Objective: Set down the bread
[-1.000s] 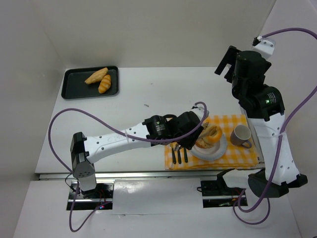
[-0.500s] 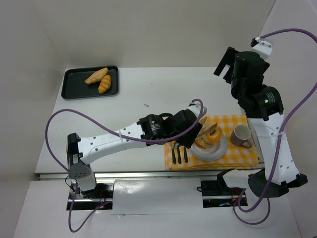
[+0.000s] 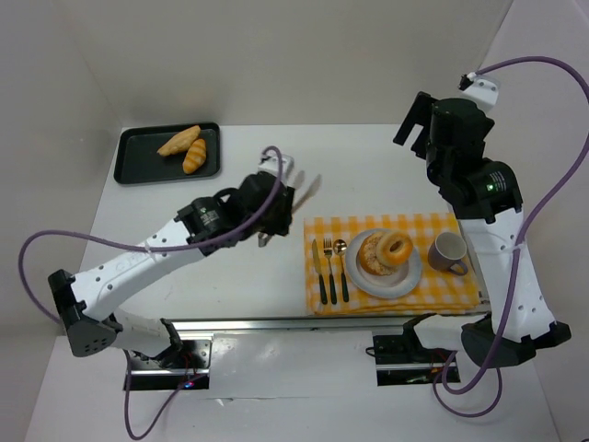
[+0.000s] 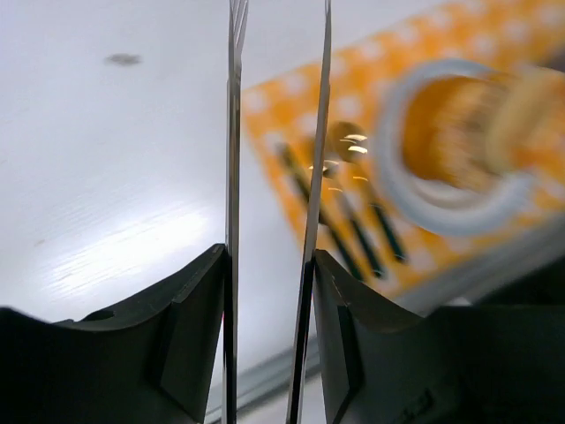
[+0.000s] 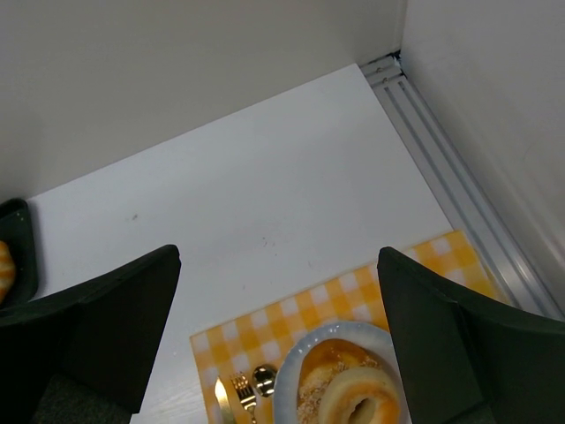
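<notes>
Two ring-shaped breads (image 3: pixel 394 249) lie stacked on a white plate (image 3: pixel 406 282) on the yellow checked placemat (image 3: pixel 453 291). They also show in the right wrist view (image 5: pixel 357 402) and, blurred, in the left wrist view (image 4: pixel 468 124). My left gripper (image 3: pixel 281 207) is part open around thin metal tongs (image 4: pixel 234 132), whose blades stand apart and empty. It hovers over the bare table left of the placemat. My right gripper (image 5: pixel 278 336) is wide open and empty, raised high behind the plate.
A black tray (image 3: pixel 129 168) with two long breads (image 3: pixel 184 147) sits at the far left. A knife, fork and spoon (image 3: pixel 329 269) lie left of the plate. A grey mug (image 3: pixel 448 250) stands to its right. Walls close the back and right.
My left arm has pulled back from the plate to the left and lifted, with the tongs empty. The bread stays on the plate. The right arm has barely moved.
</notes>
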You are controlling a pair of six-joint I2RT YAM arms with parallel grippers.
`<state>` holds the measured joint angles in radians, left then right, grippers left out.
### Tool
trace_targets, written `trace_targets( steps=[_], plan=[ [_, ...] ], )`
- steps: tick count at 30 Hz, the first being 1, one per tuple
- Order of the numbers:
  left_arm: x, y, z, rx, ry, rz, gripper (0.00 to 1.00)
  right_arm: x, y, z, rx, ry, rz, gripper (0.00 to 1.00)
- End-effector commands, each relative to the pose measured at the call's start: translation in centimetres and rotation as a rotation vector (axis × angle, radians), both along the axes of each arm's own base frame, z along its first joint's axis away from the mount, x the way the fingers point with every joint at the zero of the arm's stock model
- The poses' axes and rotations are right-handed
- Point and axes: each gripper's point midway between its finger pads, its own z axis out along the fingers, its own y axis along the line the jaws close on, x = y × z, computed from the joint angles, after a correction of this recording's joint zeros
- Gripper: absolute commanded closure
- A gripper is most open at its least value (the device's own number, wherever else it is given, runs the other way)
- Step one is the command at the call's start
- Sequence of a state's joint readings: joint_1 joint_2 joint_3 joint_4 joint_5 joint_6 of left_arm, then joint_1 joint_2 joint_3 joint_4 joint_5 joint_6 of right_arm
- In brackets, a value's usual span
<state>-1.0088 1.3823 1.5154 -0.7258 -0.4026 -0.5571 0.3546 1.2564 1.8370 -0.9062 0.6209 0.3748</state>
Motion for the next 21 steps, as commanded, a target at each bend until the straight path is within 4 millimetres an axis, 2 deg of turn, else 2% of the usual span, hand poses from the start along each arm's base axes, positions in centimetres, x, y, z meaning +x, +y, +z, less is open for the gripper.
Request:
trace_targets(
  steps=[1, 3, 4, 5, 6, 8, 10, 11, 16, 21],
  plan=[
    [4.4, 4.3, -4.1, -0.033, 0.076, 0.130, 0.46, -0.2, 0.2, -0.6, 0.009, 0.010, 0.018, 0.00],
    [5.9, 5.7, -5.0, -0.050, 0.072, 0.178, 0.46, -0.2, 0.4, -0.6, 0.012, 0.011, 0.028, 0.00],
    [6.7, 6.6, -6.9, -0.034, 0.099, 0.207, 0.46, 0.1, 0.5, -0.9, 0.008, 0.021, 0.028, 0.00],
    [7.1, 7.0, -7.3, -0.033, 0.091, 0.226, 0.46, 0.0, 0.5, -1.1, 0.005, 0.030, 0.028, 0.00],
    [8.0, 6.5, -7.8, -0.046, 0.068, 0.235, 0.46, 0.3, 0.6, -1.4, 0.002, 0.040, 0.028, 0.00],
    [9.3, 7.1, -9.9, -0.022, 0.083, 0.259, 0.46, 0.7, 1.1, -1.9, 0.008, 0.046, 0.048, 0.00],
    [9.9, 6.8, -11.0, -0.024, 0.089, 0.261, 0.46, 1.0, 1.3, -2.2, 0.008, 0.056, 0.057, 0.00],
    [10.2, 7.2, -12.6, 0.003, 0.118, 0.275, 0.46, 1.2, 1.4, -2.5, 0.005, 0.064, 0.057, 0.00],
    [10.7, 7.1, -14.7, 0.026, 0.161, 0.285, 0.46, 2.3, 2.2, -4.1, 0.000, 0.106, 0.078, 0.00],
    [11.4, 7.8, -17.0, 0.066, 0.194, 0.315, 0.42, 3.6, 3.2, -6.2, -0.004, 0.159, 0.106, 0.00]
  ],
)
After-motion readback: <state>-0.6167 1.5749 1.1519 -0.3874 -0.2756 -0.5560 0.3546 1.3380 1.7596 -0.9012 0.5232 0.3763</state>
